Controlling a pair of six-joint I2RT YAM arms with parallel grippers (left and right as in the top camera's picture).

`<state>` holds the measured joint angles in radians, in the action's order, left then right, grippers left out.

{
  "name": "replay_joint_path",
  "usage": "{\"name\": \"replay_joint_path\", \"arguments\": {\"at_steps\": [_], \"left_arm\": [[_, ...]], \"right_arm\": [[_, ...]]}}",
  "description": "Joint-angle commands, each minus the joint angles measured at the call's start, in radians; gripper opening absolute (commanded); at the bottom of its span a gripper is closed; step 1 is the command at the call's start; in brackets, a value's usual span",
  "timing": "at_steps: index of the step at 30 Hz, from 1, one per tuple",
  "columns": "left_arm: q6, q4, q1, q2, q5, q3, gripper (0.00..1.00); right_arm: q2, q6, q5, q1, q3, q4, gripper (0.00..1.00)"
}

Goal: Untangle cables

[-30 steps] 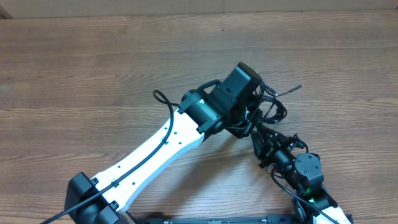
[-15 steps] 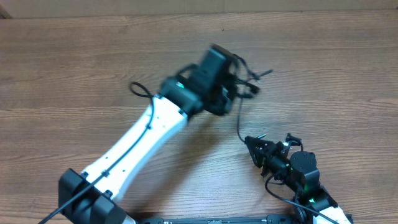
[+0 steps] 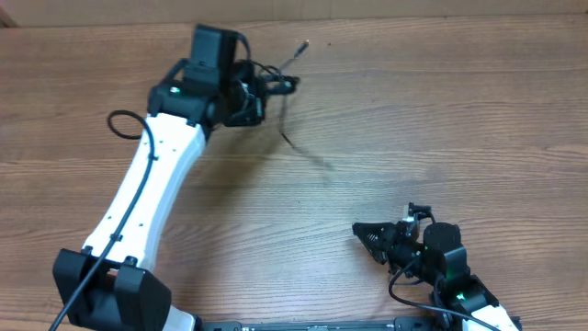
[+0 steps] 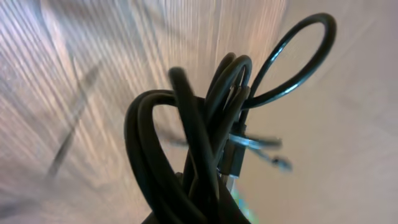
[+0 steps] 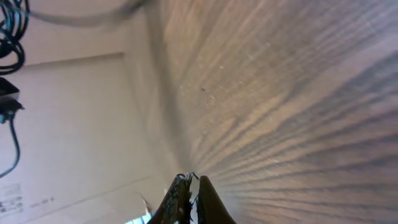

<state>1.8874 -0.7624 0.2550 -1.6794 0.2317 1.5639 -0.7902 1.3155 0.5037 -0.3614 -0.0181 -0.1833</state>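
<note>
The cables [image 3: 265, 87] are a knot of thin black cords hanging from my left gripper [image 3: 250, 92], which is shut on them above the table's far left. One plug end [image 3: 303, 43] sticks up to the right, and a blurred strand [image 3: 286, 136] trails down. In the left wrist view the cables [image 4: 205, 143] fill the front and hide the jaws, with a silver-tipped plug [image 4: 233, 155] among the loops. My right gripper [image 3: 358, 232] is shut, low at the near right and well apart from the knot. In the right wrist view its tips [image 5: 194, 179] meet, and whether a strand is pinched cannot be told.
The wooden table [image 3: 459, 110] ends at a pale wall along the far edge [image 3: 367, 11]. The left arm's own thicker black cable [image 3: 124, 124] loops out beside its white link. The knot [image 5: 11, 37] shows at the top left of the right wrist view.
My left arm has swung up and to the left, carrying the knot away from the right gripper. The right gripper has closed and drawn back toward the near side.
</note>
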Motion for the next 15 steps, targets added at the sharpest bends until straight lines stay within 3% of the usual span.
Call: {"name": "replay_joint_path", "arguments": {"at_steps": [1, 7, 8, 10, 12, 14, 15], "left_arm": [[0.024, 0.005, -0.028, 0.019, -0.017, 0.014, 0.04], [0.019, -0.024, -0.056, 0.019, -0.014, 0.014, 0.04], [0.019, -0.045, -0.054, 0.019, 0.003, 0.014, 0.04], [0.020, -0.100, -0.041, 0.019, 0.030, 0.014, 0.05], [0.020, -0.153, -0.023, 0.019, 0.052, 0.014, 0.05], [0.020, -0.194, -0.001, 0.019, 0.095, 0.014, 0.04], [0.021, -0.208, 0.011, 0.019, 0.116, 0.014, 0.04]], "right_arm": [[0.002, -0.035, 0.022, -0.004, 0.010, 0.011, 0.04], [0.002, -0.034, 0.021, -0.004, 0.010, 0.010, 0.04], [0.002, -0.034, 0.022, -0.004, 0.010, 0.001, 0.12], [0.002, -0.033, 0.044, -0.004, 0.010, -0.064, 0.42], [0.002, -0.025, 0.074, -0.004, 0.010, -0.185, 0.59], [0.002, -0.006, 0.082, -0.004, 0.010, -0.303, 0.90], [0.002, -0.003, 0.082, -0.004, 0.010, -0.352, 0.97]]}}
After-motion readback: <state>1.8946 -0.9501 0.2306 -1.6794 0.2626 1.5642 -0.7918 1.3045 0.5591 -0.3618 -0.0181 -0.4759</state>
